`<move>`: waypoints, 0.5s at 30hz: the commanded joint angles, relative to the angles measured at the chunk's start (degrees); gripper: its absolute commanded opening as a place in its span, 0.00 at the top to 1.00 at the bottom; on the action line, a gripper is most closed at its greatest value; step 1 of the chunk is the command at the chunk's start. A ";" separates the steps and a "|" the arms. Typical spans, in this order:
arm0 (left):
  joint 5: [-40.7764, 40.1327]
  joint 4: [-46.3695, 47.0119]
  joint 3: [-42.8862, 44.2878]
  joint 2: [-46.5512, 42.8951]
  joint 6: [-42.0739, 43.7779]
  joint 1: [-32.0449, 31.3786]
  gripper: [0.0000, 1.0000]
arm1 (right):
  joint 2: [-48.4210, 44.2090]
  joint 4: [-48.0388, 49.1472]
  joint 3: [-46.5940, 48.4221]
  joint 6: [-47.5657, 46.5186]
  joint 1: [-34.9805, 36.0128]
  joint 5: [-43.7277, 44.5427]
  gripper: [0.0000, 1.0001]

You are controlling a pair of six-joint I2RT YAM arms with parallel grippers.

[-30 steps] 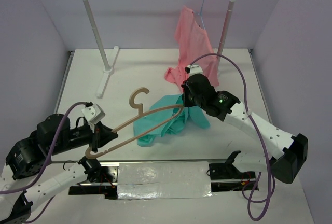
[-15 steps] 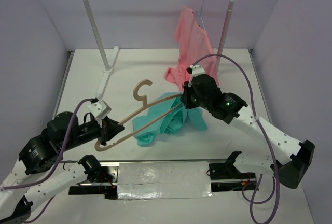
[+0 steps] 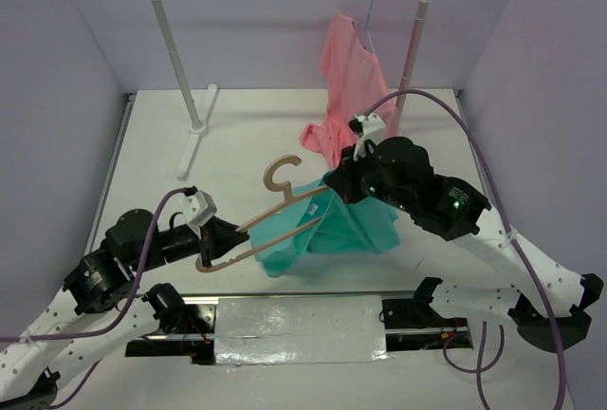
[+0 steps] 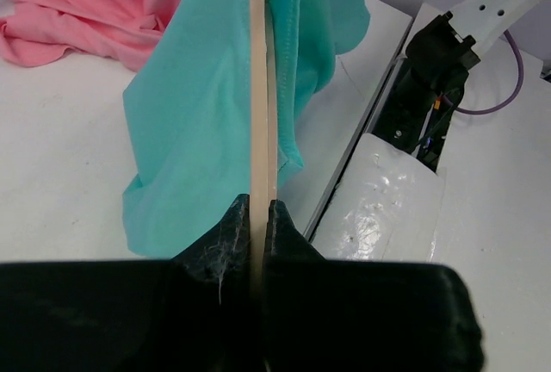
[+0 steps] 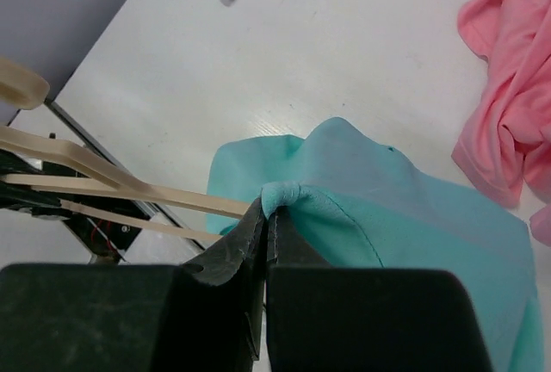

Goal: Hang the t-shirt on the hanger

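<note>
The left arm has pushed farther out from its base and the right arm has lifted since 1 second ago, so the hanger (image 3: 285, 194) sits farther along and the t-shirt (image 3: 351, 230) hangs wider. Clenched on one end of the hanger, the left fingers (image 3: 220, 236) hold it out like a spear, aimed at the cloth. A fold of the t-shirt is pinched tight in the right fingers (image 3: 344, 180), which lift it off the worktop (image 3: 237, 135), probably to hold an opening up for the hanger's arm. The t-shirt drapes below the right fingers, and the hanger's far end reaches just beneath them.

From above, the pink shirt (image 3: 353, 68) lies beyond the right fingers. Only the left wrist view shows the hanger (image 4: 260, 88) edge-on ahead of the left fingers (image 4: 275, 227), with t-shirt (image 4: 198, 114) cloth on both sides of it. The right wrist view shows the fold in the right fingers (image 5: 277, 232) and 2 hanger (image 5: 129, 189) bars meeting the t-shirt (image 5: 413, 217) beside them. I cannot tell whether the tip is inside.
</note>
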 commanded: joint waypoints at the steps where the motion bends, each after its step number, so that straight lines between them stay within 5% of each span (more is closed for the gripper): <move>1: 3.77 9.00 -1.85 -1.48 1.66 -0.12 1.00 | -0.75 -1.12 2.75 -1.82 1.46 -0.74 1.00; 15: 3.33 19.81 -6.86 -1.83 -1.67 -0.12 1.00 | 0.74 0.73 6.44 -0.50 16.40 -1.80 0.96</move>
